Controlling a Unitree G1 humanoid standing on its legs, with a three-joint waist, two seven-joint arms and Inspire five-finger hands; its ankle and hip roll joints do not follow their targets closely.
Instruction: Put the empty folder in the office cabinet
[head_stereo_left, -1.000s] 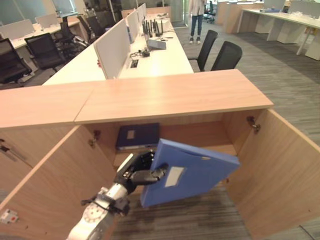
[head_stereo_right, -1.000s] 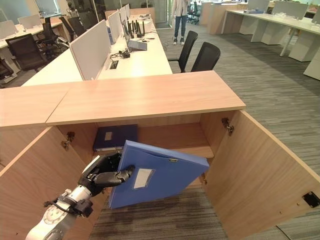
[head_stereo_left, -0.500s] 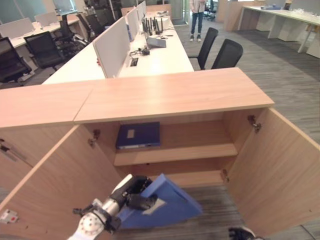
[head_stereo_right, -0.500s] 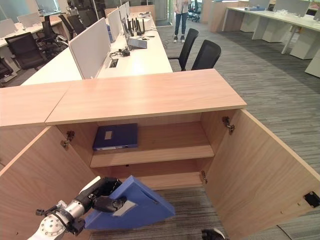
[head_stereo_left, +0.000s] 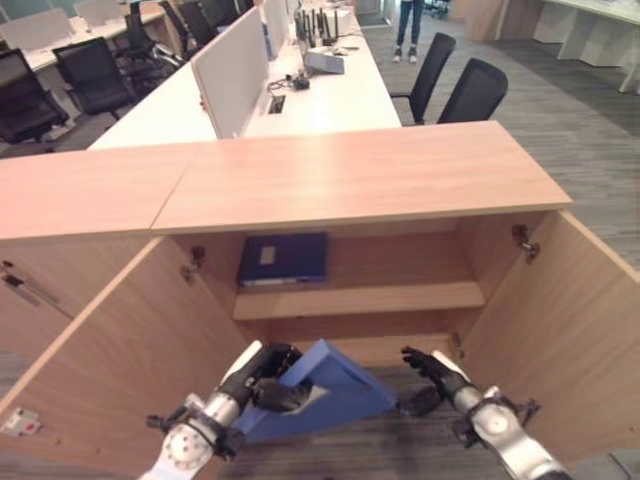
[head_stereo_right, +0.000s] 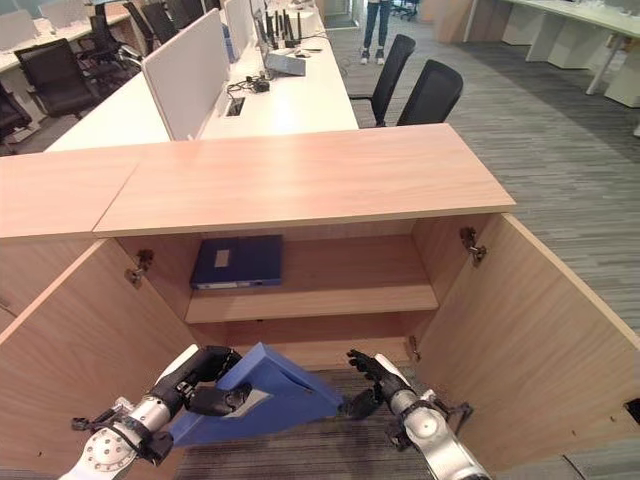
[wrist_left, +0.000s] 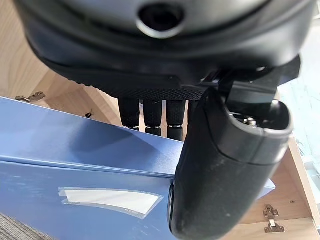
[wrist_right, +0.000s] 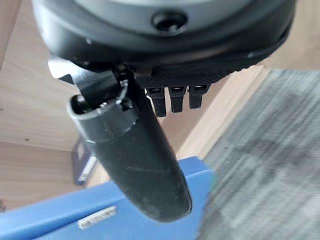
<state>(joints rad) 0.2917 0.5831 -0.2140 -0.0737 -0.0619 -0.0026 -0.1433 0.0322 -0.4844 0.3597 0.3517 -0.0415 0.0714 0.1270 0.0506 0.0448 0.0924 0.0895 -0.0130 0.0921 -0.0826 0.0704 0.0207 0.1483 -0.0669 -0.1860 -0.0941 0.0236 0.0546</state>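
Note:
The light blue folder (head_stereo_left: 335, 388) with a white label hangs tilted, low in front of the open cabinet (head_stereo_left: 360, 175), at the height of its bottom compartment. My left hand (head_stereo_left: 262, 374) is shut on the folder's left end; in the left wrist view the thumb (wrist_left: 225, 170) presses the folder's face (wrist_left: 75, 165) and the fingers hook over its top edge. My right hand (head_stereo_left: 432, 368) is open beside the folder's right corner, fingers straight; whether it touches the folder is unclear. The right wrist view has the folder (wrist_right: 60, 220) just past the thumb (wrist_right: 140, 165).
A dark blue folder (head_stereo_left: 283, 258) lies flat on the left of the upper shelf (head_stereo_left: 400, 297). Both cabinet doors stand wide open, the left door (head_stereo_left: 110, 350) and the right door (head_stereo_left: 575, 320). Desks, office chairs and a standing person are beyond the cabinet.
The folder dropped from upper-shelf height to the bottom compartment's level, still in my left hand. My right hand rose from the lower right up to the folder's right corner. The camera tilted down.

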